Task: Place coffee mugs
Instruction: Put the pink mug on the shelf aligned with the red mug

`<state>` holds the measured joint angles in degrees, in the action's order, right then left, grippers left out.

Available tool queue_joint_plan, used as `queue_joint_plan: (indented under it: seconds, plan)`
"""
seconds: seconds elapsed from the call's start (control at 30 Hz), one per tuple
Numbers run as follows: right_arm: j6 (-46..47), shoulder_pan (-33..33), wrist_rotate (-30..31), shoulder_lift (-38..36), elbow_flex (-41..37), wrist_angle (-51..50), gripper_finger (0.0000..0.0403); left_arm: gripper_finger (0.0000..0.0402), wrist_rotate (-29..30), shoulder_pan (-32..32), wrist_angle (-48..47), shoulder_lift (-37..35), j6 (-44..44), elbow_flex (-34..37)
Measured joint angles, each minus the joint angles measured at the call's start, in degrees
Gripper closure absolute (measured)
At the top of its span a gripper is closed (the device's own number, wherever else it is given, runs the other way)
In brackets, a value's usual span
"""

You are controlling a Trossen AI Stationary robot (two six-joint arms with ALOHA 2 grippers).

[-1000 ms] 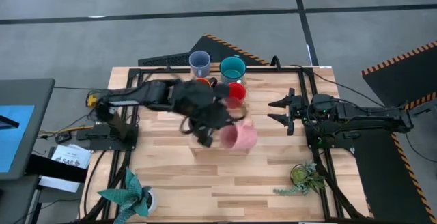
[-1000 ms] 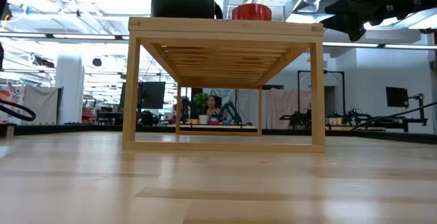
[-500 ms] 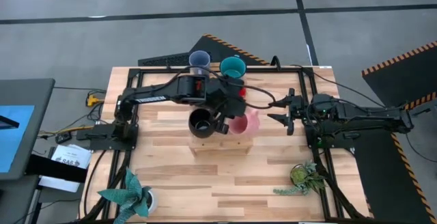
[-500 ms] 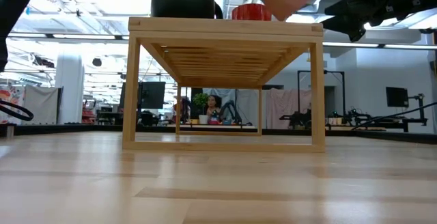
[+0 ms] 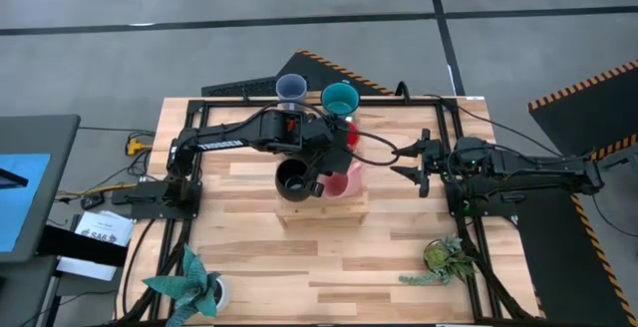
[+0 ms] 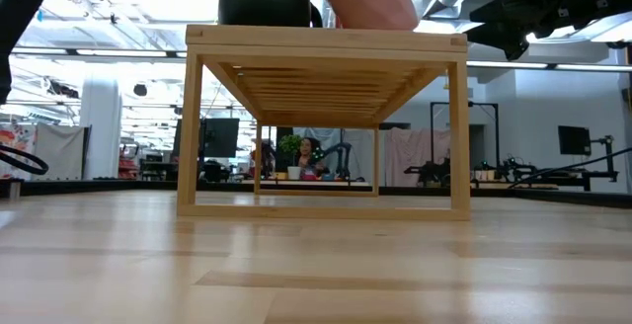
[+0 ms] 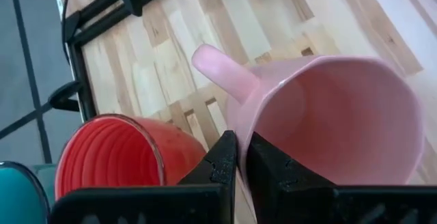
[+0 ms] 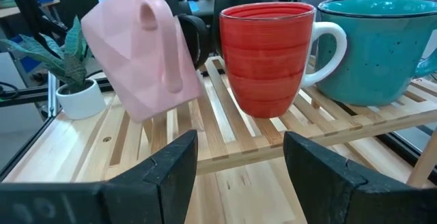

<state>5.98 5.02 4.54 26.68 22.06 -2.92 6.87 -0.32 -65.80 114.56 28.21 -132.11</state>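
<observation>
Currently, a pink mug (image 5: 344,180) is being held tilted over the slatted top of a small wooden rack (image 5: 321,211) at the middle of the table (image 5: 249,257). The mug's rim is being pinched between the closed fingers of the left gripper (image 7: 236,157), one finger inside the cup and one outside, with the handle pointing away from the wrist. In the right wrist view the pink mug (image 8: 140,53) is being carried just above the slats, its base tipped toward the rack and its handle facing the camera; whether it is touching the slats cannot be told.

A black mug (image 5: 293,178) is being kept upright on the rack just beside the pink one. A red mug (image 8: 266,57) is standing upright on the slats, with a teal mug (image 8: 379,43) next to it, a grey-blue mug (image 5: 290,91) beside that, and a black mug with an orange inside (image 8: 240,2) behind the red one.

The right gripper (image 5: 414,165) is being held off to the side of the rack, its fingers spread apart and holding nothing.

Two potted plants (image 5: 189,282) (image 5: 444,259) are sitting at the near corners of the table.
</observation>
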Motion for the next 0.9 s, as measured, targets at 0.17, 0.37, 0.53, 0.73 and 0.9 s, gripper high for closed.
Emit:
queue_joint_plan:
  seconds: [0.17, 0.37, 0.53, 0.73, 0.9]
  plan:
    - [0.0, 0.0, 0.0, 0.0, 0.0, 0.0, 0.0159, 0.0393, 0.0, 0.0, -1.1, -0.1, 0.2, 0.0]
    - [0.0, 0.0, 0.0, 0.0, 0.0, 0.0, 0.0159, 0.0382, -0.1, 0.0, -0.8, -0.1, 0.7, 0.0]
    - [0.0, 0.0, 0.0, 0.0, 0.0, 0.0, 0.0159, 0.0352, 0.0, 0.0, -0.2, -0.1, 2.2, 0.0]
    - [0.1, 0.0, 0.0, 0.0, 0.0, 0.0, 0.0159, 0.0309, 0.8, 0.0, 0.0, -0.1, 2.2, 0.0]
    - [0.1, 0.0, 0.0, 0.0, 0.0, 0.0, 0.0159, 0.0283, 1.3, 0.0, 1.1, -0.1, 2.2, 0.0]
